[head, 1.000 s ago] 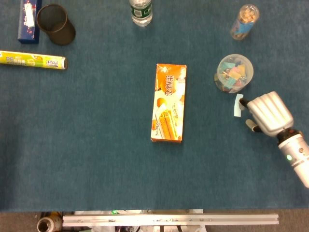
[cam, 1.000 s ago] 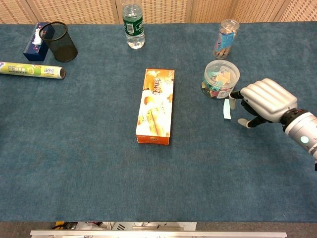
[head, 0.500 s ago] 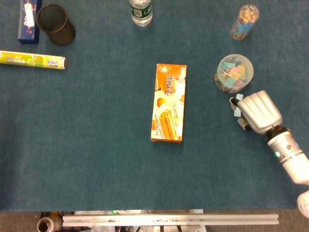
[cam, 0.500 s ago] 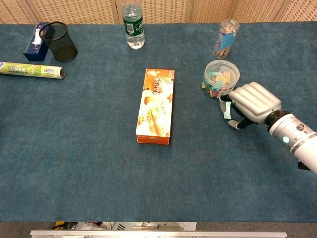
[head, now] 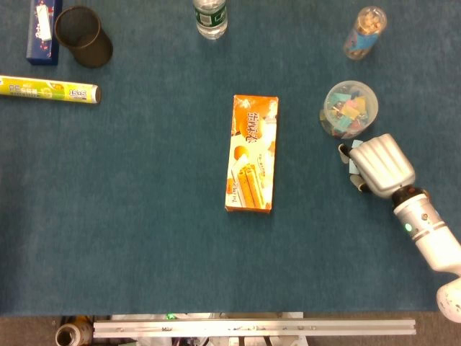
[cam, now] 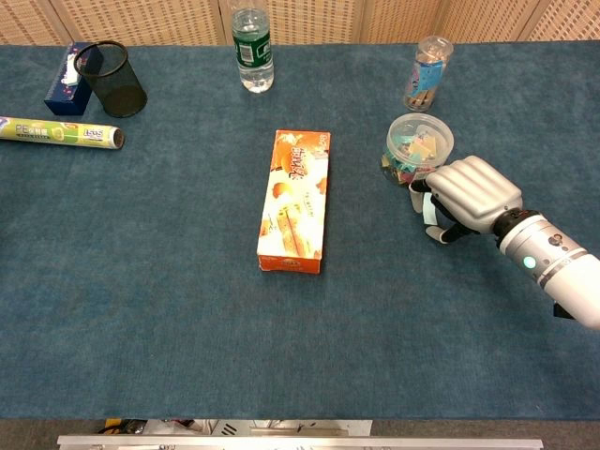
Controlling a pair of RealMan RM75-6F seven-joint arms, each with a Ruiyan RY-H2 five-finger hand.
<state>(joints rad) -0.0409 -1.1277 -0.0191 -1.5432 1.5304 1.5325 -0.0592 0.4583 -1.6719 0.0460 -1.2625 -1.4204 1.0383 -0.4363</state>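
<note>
Beneath the white right hand (cam: 472, 193) lies a small pale-blue paper strip (cam: 429, 212), mostly in view between the fingers, on the blue cloth table (cam: 169, 281) just beside the clear round tub of coloured clips (cam: 418, 148). Its fingers curl down over the strip; whether they actually grip it I cannot tell. No left hand shows.

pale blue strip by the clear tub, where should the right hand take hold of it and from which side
Probably by its long edges near the middle, coming in low from the right. The pale blue strip looks to lie flat on the table, so only its thin sides offer a pinch. The clear tub crowds its far end, so stay toward the near half. The right hand already sits over it.
</note>
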